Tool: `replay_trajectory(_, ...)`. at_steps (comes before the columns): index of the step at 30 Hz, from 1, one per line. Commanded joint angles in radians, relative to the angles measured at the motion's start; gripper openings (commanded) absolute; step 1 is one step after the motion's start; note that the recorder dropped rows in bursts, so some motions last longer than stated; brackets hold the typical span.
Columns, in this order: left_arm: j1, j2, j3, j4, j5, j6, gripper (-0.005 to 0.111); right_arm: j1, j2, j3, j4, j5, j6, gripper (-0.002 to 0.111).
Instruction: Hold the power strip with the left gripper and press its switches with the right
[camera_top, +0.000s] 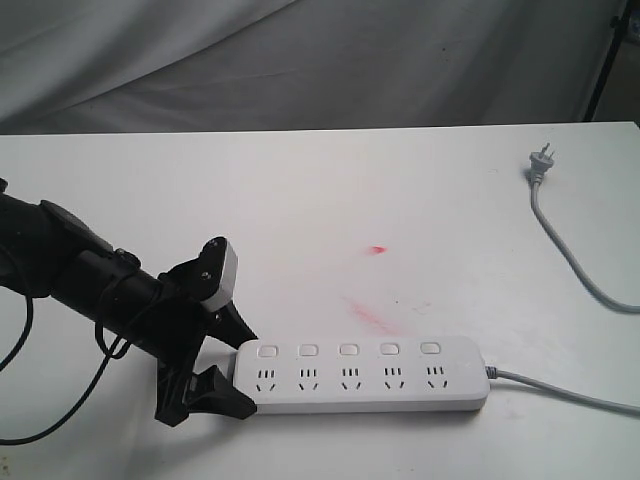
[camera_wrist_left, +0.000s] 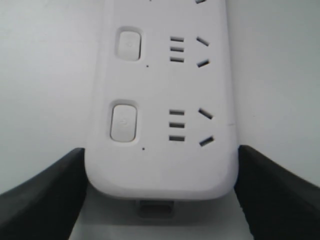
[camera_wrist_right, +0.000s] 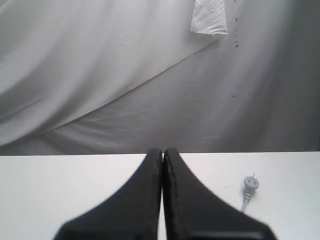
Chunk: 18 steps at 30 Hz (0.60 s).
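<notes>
Status: left gripper (camera_top: 246, 375) clamped on the power strip (camera_top: 365, 378); right gripper (camera_wrist_right: 163, 151) closed and empty

The left gripper straddles one rounded end of the power strip; its two black fingers (camera_wrist_left: 45, 200) bear on the two long edges, one on each side, so the jaws stand wide and hold the bar across its width; only the end cap sits between them. The power strip lies flat on the white table (camera_top: 300, 200) and runs straight out ahead of the fingertips; the five switches (camera_top: 348, 350) form a row along one long edge, the sockets (camera_top: 348, 379) along the other; all five switches are uncovered, the nearest just ahead of a fingertip. The grey cord (camera_top: 560, 392) leaves the end farthest from the left gripper. Open table lies along both long edges; red smears (camera_top: 372, 315) mark it just beside the switch-side edge. A separate grey plug (camera_top: 541, 160) lies well apart, near the table's rear edge.

The right gripper's fingers are pressed together with nothing between them; it is outside the exterior view; ahead of its fingertips lie bare table, the plug, and the grey cloth backdrop (camera_wrist_right: 100, 75).
</notes>
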Motion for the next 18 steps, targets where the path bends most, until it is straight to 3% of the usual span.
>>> replay_trajectory(1,-0.005,-0.001,-0.003,-0.005,-0.001,0.003,0.056,-0.008,-0.039,0.001,-0.108,0.077,0.071,0.000)
replay_trajectory(10,-0.005,-0.001,-0.003,-0.005,-0.001,0.003,0.056,-0.008,-0.109,0.022,-0.156,0.111,0.073,0.000)
replay_trajectory(18,-0.005,-0.001,-0.003,-0.005,-0.001,0.003,0.056,-0.008,-0.219,0.202,-0.161,0.074,0.075,0.000)
